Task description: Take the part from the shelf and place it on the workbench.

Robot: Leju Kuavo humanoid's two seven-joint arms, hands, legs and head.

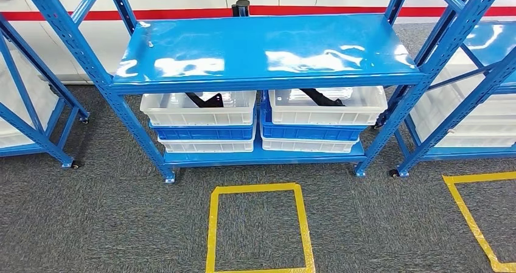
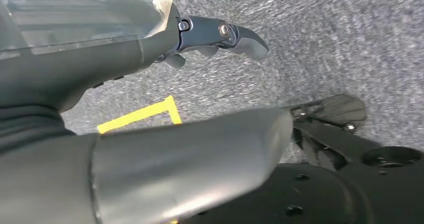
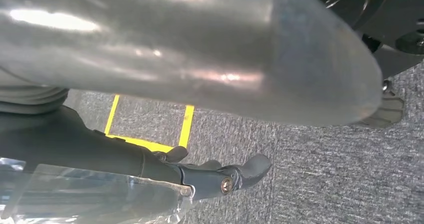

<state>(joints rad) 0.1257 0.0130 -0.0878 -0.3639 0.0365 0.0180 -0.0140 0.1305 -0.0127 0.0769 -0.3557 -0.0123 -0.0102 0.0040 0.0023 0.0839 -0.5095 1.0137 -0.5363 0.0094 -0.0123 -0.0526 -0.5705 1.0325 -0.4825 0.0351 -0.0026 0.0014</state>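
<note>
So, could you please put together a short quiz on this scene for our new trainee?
1. True or false: the top board of the blue shelf has white bins standing on it.
2. What lies in each top white bin on the lower level? A) a dark part B) a red box C) nothing
3. Fill in: the square on the carpet in front of the shelf is marked with ____ tape.

Key
1. False: it is bare; the bins are stacked below it.
2. A: a dark part in the left bin, another in the right bin.
3. Yellow.
</note>
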